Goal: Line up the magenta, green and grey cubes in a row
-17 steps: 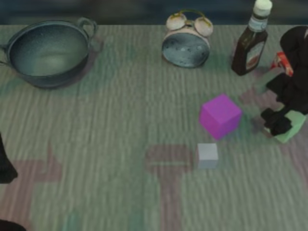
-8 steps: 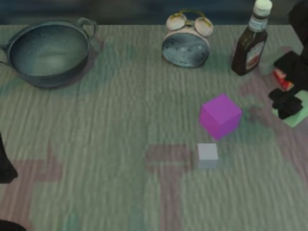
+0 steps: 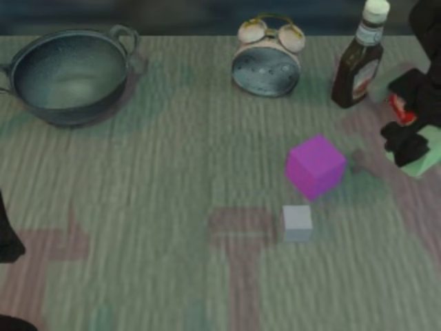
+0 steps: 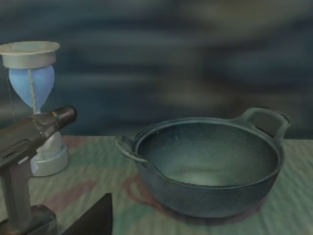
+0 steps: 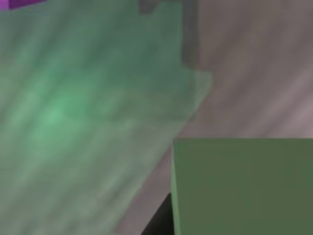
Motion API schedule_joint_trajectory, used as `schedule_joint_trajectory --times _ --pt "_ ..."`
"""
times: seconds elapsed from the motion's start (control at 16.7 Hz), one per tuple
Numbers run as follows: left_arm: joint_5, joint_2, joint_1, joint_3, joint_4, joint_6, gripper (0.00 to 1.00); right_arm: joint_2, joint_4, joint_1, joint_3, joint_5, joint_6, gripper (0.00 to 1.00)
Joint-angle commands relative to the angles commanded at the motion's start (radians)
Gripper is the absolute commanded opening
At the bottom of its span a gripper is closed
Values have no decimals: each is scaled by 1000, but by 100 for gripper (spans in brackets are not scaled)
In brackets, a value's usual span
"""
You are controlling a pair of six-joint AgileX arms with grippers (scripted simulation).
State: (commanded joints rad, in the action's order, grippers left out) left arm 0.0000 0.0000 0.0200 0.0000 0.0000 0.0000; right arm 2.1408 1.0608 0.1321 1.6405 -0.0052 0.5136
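my right gripper (image 3: 406,141) is at three o'clock, clenched on the green cube (image 3: 428,160), holding it to the right of the magenta cube (image 3: 315,165). the grey cube (image 3: 297,222) sits at six o'clock of the magenta one. the row is not formed. my left arm idles at nine o'clock. the bottle (image 3: 358,65) label is unreadable.

No readable text anywhere. Label on the sauce bottle (image 3: 358,67) at upper right too blurred to make out. Same for the print on the red carton (image 3: 398,107) at the right edge.
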Motion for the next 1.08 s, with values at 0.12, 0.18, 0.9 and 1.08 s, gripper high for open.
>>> schedule_joint_trajectory --times 0.12,0.18,0.9,1.08 --pt "0 0 0 0 0 0 100 10 10 41 18 1 -74 0" --pt "0 0 0 0 0 0 100 16 17 67 29 2 -126 0" --pt "0 0 0 0 0 0 100 56 103 504 134 12 -1095 0" --pt "0 0 0 0 0 0 100 44 104 571 146 16 -1214 0"
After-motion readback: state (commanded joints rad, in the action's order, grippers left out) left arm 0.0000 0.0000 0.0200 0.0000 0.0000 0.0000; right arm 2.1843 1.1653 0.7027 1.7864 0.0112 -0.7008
